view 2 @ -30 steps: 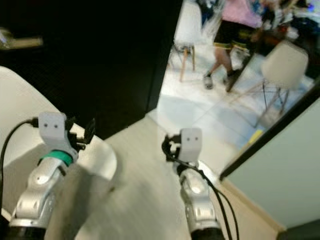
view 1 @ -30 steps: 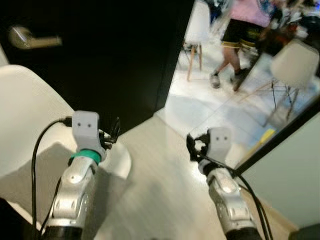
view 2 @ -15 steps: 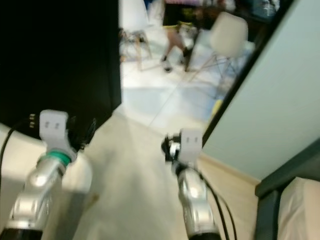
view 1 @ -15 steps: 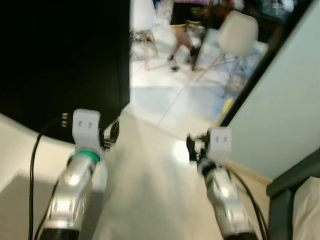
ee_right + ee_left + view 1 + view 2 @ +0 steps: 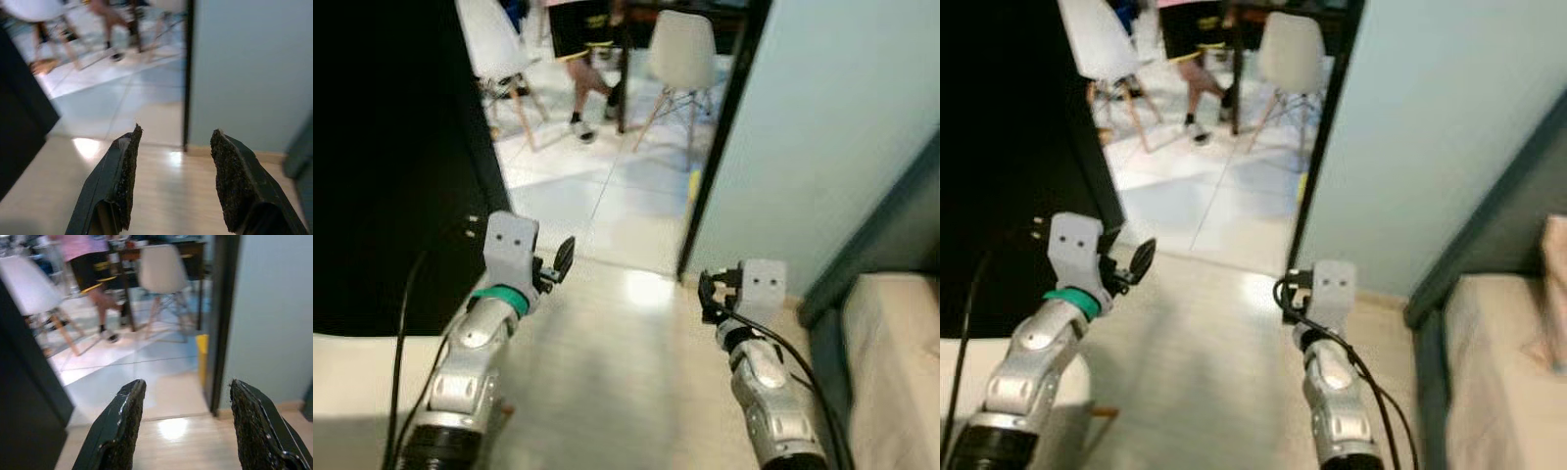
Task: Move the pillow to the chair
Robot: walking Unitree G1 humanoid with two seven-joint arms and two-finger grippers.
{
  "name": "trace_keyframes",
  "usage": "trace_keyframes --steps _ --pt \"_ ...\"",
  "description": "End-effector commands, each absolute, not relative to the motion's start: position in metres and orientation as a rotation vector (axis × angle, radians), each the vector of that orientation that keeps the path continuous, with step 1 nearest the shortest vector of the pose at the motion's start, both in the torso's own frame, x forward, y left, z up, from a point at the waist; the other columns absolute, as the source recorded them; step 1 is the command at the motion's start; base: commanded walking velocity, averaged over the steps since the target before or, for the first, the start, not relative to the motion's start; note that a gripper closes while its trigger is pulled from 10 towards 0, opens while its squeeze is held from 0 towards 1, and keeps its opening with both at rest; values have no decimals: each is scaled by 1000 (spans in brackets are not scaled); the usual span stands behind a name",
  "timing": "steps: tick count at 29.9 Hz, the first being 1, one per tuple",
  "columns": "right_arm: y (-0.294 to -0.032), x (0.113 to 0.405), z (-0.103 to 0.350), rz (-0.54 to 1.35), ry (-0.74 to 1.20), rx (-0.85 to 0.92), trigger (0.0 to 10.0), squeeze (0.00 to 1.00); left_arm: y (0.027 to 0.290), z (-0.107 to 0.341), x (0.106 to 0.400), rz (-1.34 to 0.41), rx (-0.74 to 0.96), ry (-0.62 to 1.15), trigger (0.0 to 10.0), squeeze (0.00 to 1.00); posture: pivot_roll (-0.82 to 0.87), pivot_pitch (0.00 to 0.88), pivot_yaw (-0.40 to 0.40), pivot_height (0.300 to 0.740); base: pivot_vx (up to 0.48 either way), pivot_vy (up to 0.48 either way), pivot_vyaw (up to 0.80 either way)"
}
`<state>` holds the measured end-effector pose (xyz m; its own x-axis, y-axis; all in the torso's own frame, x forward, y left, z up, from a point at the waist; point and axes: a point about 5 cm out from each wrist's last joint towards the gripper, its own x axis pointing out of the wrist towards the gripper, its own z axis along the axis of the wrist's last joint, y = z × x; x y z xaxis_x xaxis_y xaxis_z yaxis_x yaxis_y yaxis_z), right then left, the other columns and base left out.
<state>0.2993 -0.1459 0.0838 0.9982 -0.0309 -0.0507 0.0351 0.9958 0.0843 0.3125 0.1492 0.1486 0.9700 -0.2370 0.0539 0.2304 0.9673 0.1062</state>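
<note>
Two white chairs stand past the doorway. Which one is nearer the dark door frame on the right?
The chair to the right of the person's legs; its legs almost reach the door frame. The other chair stands left of the person, by the black door.

**Doorway onto a tiled room**

A black door [image 5: 382, 176] stands open at 9 o'clock. A pale blue-green wall [image 5: 822, 127] fills 2 o'clock. Between them, at 12 o'clock, white shell chairs [image 5: 683, 54] with wooden legs stand on white tiles [image 5: 578, 196], beside a person's legs [image 5: 582, 93]. Light wood flooring [image 5: 617, 382] lies at 6 o'clock.
</note>
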Motion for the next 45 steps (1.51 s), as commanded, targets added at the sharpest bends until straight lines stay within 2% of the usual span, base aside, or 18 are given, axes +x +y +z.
trace_keyframes --steps 1,18,25,45 --pt "-143 296 76 -33 76 92 10000 0 154 142 312 -231 115 -33 10000 0 79 0 106 740 0 0 -800" --pt "-146 295 73 -43 80 84 10000 0 157 134 313 -207 60 43 10000 0 71 0 94 740 0 0 -800" --pt "-147 296 73 -41 83 76 10000 0 165 129 312 -130 96 87 10000 0 71 0 87 740 0 0 -800" --pt "-151 296 72 -58 94 65 10000 0 168 121 316 -124 117 84 10000 0 50 0 85 740 0 0 -800"
